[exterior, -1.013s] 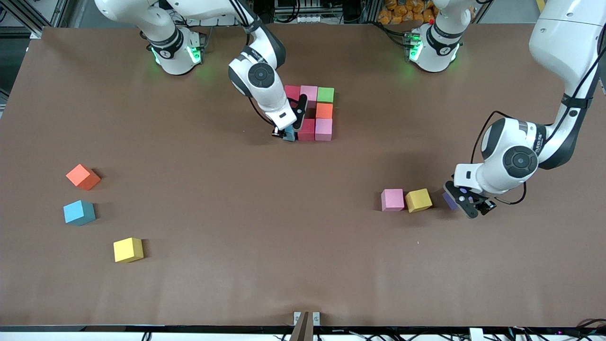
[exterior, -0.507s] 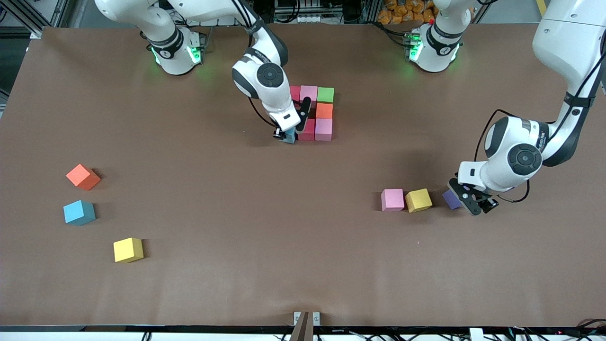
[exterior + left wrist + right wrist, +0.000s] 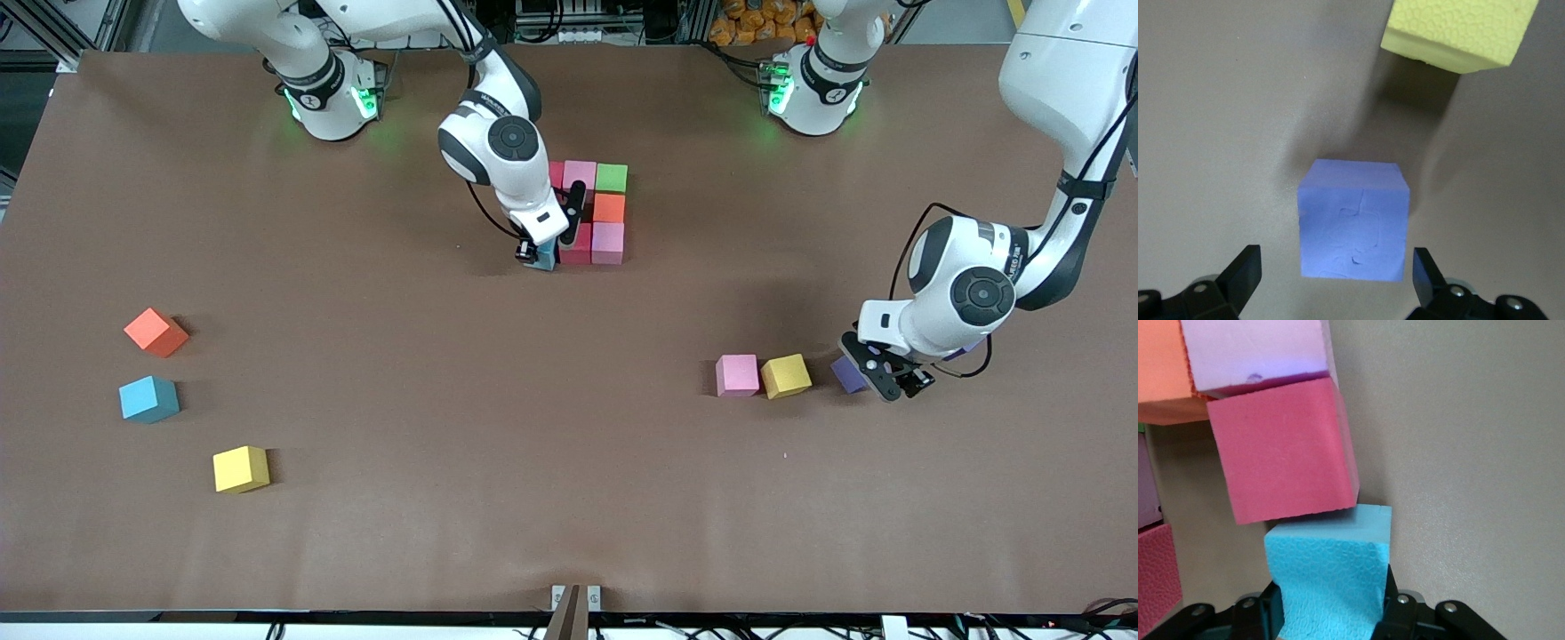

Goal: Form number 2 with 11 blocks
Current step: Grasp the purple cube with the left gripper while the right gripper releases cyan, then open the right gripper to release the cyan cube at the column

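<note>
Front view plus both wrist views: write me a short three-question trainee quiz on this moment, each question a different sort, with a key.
1. True or false: the right gripper is shut on the light blue block beside the red block.
2. Which block lies between the open fingers of the left gripper?
A. pink block
B. purple block
C. green block
3. Fill in: of the three loose blocks toward the right arm's end of the table, the one nearest the front camera is ____.

Key
1. True.
2. B, the purple block; it rests on the table, not yet gripped.
3. The yellow block; the orange block and the blue block lie farther.
</note>
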Robot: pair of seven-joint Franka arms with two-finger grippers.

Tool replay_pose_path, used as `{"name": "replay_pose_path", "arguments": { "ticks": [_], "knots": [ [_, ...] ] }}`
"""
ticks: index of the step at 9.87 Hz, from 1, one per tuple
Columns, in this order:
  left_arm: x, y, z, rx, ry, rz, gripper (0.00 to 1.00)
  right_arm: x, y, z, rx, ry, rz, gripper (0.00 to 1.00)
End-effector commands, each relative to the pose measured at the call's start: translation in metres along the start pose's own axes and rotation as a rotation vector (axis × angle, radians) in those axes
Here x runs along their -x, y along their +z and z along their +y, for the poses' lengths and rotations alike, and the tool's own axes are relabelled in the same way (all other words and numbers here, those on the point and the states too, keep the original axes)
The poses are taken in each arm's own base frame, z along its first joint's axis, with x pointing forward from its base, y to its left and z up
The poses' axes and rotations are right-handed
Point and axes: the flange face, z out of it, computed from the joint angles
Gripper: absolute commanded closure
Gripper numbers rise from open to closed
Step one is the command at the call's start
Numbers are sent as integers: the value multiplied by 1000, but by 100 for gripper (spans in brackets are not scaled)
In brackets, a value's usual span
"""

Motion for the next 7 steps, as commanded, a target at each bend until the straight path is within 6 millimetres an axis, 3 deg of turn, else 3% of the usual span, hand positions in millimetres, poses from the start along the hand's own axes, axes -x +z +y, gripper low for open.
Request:
{"name": "replay_pose_path", "arguments": {
  "ticks": [1,7],
  "knots": [
    [4,-3,3,-26,22,3,0,-7,14,-3,17,-11,-23,75],
    [1,4,3,-46,51,3,0,-10,18,-12,6,28,-28,76]
  ]
}}
